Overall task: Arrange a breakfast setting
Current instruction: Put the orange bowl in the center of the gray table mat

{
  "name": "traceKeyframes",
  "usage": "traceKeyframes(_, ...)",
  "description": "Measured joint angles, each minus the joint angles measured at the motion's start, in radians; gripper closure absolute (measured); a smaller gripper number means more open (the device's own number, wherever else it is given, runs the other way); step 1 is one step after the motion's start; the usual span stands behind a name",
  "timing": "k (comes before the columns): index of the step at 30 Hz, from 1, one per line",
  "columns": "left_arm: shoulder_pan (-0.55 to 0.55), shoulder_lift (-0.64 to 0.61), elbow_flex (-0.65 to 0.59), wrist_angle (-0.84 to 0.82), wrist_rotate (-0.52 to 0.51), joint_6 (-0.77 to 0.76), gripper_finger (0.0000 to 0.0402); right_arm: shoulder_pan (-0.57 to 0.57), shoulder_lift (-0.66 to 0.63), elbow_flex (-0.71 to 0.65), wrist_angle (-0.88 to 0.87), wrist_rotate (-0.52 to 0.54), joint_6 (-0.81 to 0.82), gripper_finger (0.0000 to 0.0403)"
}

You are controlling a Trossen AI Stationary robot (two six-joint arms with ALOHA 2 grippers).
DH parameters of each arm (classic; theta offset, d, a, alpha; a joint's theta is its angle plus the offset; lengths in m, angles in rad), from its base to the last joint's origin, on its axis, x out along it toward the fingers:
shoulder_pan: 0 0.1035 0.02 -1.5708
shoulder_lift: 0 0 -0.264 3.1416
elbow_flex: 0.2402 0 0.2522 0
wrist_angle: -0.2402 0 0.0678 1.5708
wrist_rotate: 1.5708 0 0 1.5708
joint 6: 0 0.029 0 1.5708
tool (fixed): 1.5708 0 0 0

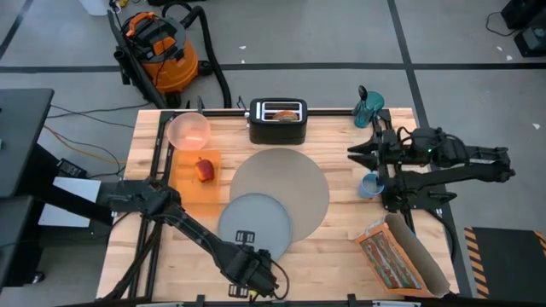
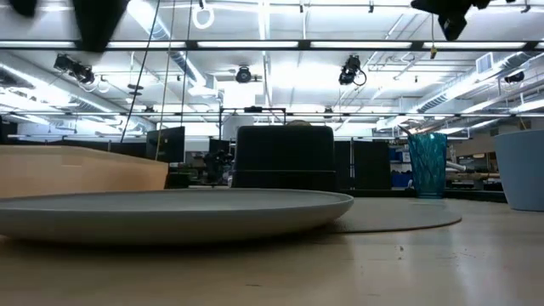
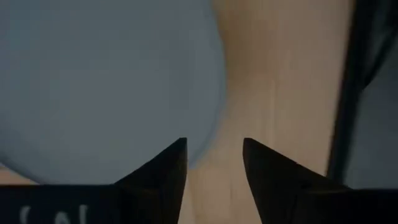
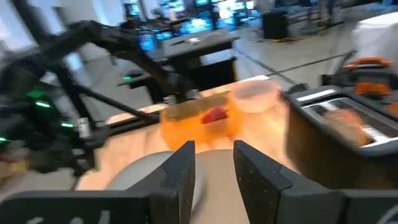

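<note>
While the right claw (image 1: 357,153) moves spread, the spread left claw (image 1: 253,271) passes just beside the grey plate (image 1: 254,220).

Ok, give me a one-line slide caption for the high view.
Both open grippers moving: left gripper beside the grey plate, right gripper above the blue cup; bagel in toaster.

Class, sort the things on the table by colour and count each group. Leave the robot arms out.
Grey: 2, the mat and the plate
Orange: 2, the tray and the cereal box
Pink: 1, the bowl
Red: 1, the apple
Blue: 1, the cup
Teal: 1, the tumbler
Black: 1, the toaster
Total: 9
</note>
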Motion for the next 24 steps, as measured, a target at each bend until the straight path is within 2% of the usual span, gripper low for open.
traceKeyframes(3, 0.033, -0.001, 0.115, -0.051, -0.069, -0.022, 0.0235, 0.0, 0.038, 0.078, -0.08, 0.04, -0.003, 0.0286)
traceKeyframes(6, 0.091, -0.001, 0.225, -0.183, -0.2, -0.029, 0.0235, 0.0, 0.091, 0.154, -0.144, 0.053, -0.017, 0.0286)
traceKeyframes(7, 0.116, -0.006, 0.248, -0.182, -0.237, -0.025, 0.0235, 0.0, 0.107, 0.173, -0.156, 0.054, -0.019, 0.0286)
traceKeyframes(10, 0.201, -0.069, 0.248, -0.171, -0.264, -0.016, 0.0235, 0.0, 0.146, 0.214, -0.153, 0.046, -0.017, 0.0286)
traceKeyframes(17, 0.433, -0.219, 0.213, -0.176, -0.339, 0.029, 0.0246, 0.013, 0.146, 0.238, -0.077, -0.103, 0.047, 0.0286)
traceKeyframes(24, 0.691, -0.259, 0.212, -0.18, -0.374, 0.081, 0.0255, 0.053, 0.151, 0.227, -0.08, -0.155, 0.186, 0.0286)
